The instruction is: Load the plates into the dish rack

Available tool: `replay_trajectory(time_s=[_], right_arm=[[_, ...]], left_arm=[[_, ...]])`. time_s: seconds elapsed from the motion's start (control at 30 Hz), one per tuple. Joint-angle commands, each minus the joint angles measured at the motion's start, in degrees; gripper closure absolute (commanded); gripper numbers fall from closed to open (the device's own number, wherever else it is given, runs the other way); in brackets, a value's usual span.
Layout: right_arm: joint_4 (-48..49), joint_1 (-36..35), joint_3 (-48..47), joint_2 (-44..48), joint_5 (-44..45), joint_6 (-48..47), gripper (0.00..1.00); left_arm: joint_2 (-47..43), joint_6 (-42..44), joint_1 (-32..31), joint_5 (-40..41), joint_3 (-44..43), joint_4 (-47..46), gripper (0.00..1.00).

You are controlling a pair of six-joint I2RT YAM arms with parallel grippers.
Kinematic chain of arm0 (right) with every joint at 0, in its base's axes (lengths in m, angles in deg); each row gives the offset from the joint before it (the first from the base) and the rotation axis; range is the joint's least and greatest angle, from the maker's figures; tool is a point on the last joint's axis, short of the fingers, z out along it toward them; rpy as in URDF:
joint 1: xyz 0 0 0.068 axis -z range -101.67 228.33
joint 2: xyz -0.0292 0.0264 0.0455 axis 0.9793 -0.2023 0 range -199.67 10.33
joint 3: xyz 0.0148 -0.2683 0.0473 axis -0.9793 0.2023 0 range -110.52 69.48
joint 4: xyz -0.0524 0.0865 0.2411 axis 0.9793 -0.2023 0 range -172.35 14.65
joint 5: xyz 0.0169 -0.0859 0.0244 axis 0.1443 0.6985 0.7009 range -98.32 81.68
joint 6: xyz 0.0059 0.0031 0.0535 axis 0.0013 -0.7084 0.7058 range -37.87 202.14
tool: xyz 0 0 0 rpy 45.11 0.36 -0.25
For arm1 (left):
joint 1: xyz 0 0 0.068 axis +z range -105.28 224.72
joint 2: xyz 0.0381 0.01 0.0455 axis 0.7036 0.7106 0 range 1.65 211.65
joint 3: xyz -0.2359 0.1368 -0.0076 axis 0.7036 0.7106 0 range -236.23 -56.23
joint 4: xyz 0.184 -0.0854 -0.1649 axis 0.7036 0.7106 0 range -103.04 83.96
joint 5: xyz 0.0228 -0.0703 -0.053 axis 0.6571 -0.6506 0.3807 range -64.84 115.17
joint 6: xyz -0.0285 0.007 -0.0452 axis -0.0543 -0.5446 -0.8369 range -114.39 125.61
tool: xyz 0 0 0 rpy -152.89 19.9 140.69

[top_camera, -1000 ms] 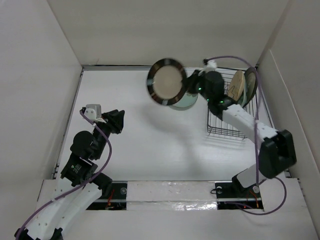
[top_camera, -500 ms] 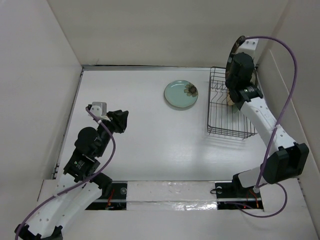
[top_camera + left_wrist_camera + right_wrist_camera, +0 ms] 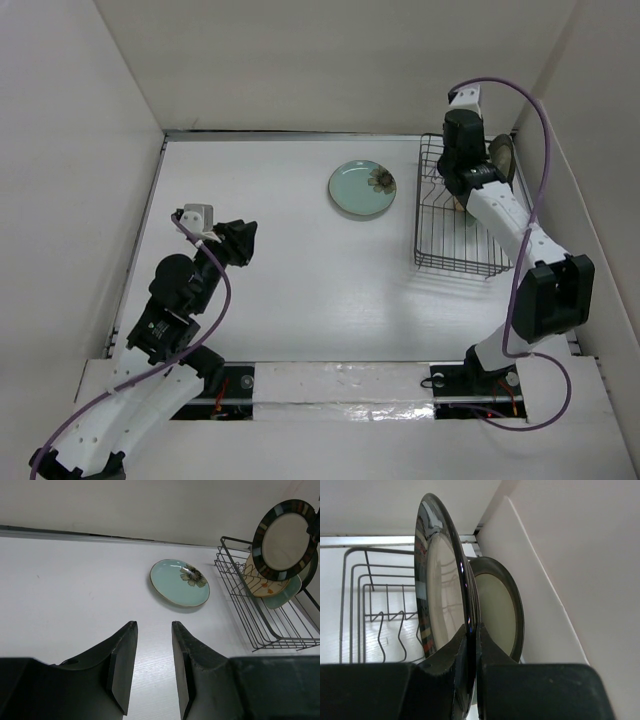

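Upper right, the right tool (image 3: 471,630) pinches the striped-rim plate (image 3: 440,595) upright over the dish rack (image 3: 250,625), where a floral plate (image 3: 260,582) and a pale-green plate (image 3: 286,598) lean. The teal flower plate (image 3: 362,188) lies flat on the surface (image 3: 300,290), upper middle. The left tool (image 3: 153,625) gapes, empty.

striped-rim plate (image 3: 442,595): glazed ceramic, glossy, its dark rim is mirroring the light
teal plate (image 3: 175,585): glazed, smooth, is shining softly
dish rack (image 3: 452,265): thin black wire, is looking like coated metal
table (image 3: 75,580): white, matt, is showing faint grain
left gripper (image 3: 153,627): black plastic, is looking matt
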Motion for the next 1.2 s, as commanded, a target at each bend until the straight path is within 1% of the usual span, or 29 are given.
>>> replay_trajectory(time_s=[0.0, 0.1, 0.2, 0.27, 0.3, 0.4, 0.47, 0.5, 0.57, 0.63, 0.73, 0.87, 0.93, 0.97, 1.03, 1.07, 1.1, 1.13, 1.17], right_arm=[[6.9, 0.5, -5.15, 0.96, 4.74, -0.74, 1.0], [6.99, 0.5, -4.62, -0.17, 4.93, -0.04, 1.0], [7.6, 0.5, -4.01, -1.58, 8.43, -1.52, 1.0], [8.83, 0.5, -2.6, -1.32, 8.19, -1.19, 1.0], [8.48, 0.5, -2.42, -1.41, 6.7, -0.4, 1.0], [6.99, 0.5, -2.43, -2.64, 6.43, 1.28, 1.0], [6.64, 0.5, -0.85, -2.73, 5.64, 2.94, 1.0], [6.72, 0.5, -0.41, -2.82, 4.59, 5.3, 1.0], [4.01, 1.12, 0.56, -3.25, 3.7, 8.99, 1.0], [3.56, 1.65, 1.7, -3.43, 3.17, 10.85, 1.0], [4.0, 2.7, 4.17, -3.69, 1.42, 14.46, 1.0], [4.87, 2.7, 6.89, -4.31, 1.15, 18.84, 1.0], [5.14, 3.23, 8.03, -4.49, -0.77, 20.87, 1.0], [4.79, 3.23, 8.04, -4.57, -1.3, 21.58, 0.96], [4.79, 3.84, 8.56, -4.23, -2.71, 23.07, 0.92], [4.96, 3.84, 8.91, -3.88, -2.98, 24.12, 0.78], [5.23, 3.84, 9.18, -3.52, -3.94, 24.57, 0.69], [5.31, 4.37, 9.09, -2.82, -4.73, 25.36, 0.53], [5.32, 4.37, 8.92, -2.47, -4.74, 25.36, 0.49]], left_arm=[[0.03, -0.15, 0.26, -0.31, -0.16, -2.47, 0.69], [0.29, -0.06, 0.26, 0.13, -0.16, -2.38, 0.69], [0.29, -0.06, 0.26, -0.14, -0.16, -2.38, 0.69], [0.38, -0.06, 0.26, 0.04, -0.25, -2.56, 0.69], [0.56, -0.06, 0.26, 0.13, -0.25, -2.47, 0.69], [0.73, -0.06, 0.26, -0.49, -0.34, -2.47, 0.69], [0.73, -0.06, 0.26, -0.14, -0.34, -2.65, 0.69], [0.73, -0.06, 0.26, -0.05, -0.17, -2.56, 0.69], [0.82, -0.06, 0.26, -0.31, -0.16, -2.38, 0.69], [0.91, -0.06, 0.26, -0.66, -0.25, -2.64, 0.69], [1.43, -0.15, 0.26, -0.49, -0.34, -2.47, 0.69], [1.96, -0.32, 0.26, -0.75, -0.51, -3.0, 0.69], [2.75, -0.59, 0.26, -0.58, -0.69, -2.74, 0.7], [3.02, -0.85, 0.26, 0.21, -0.78, -2.3, 0.7], [3.72, -1.2, 0.26, 0.65, -1.04, -2.21, 0.75], [4.07, -1.29, 0.26, 1.0, -1.13, -2.38, 0.76], [4.42, -1.29, 0.26, 1.18, -1.39, -2.3, 0.77], [5.12, -1.47, 0.26, 1.35, -1.48, -2.03, 0.78], [5.48, -1.55, 0.26, 1.36, -1.57, -1.94, 0.79]])
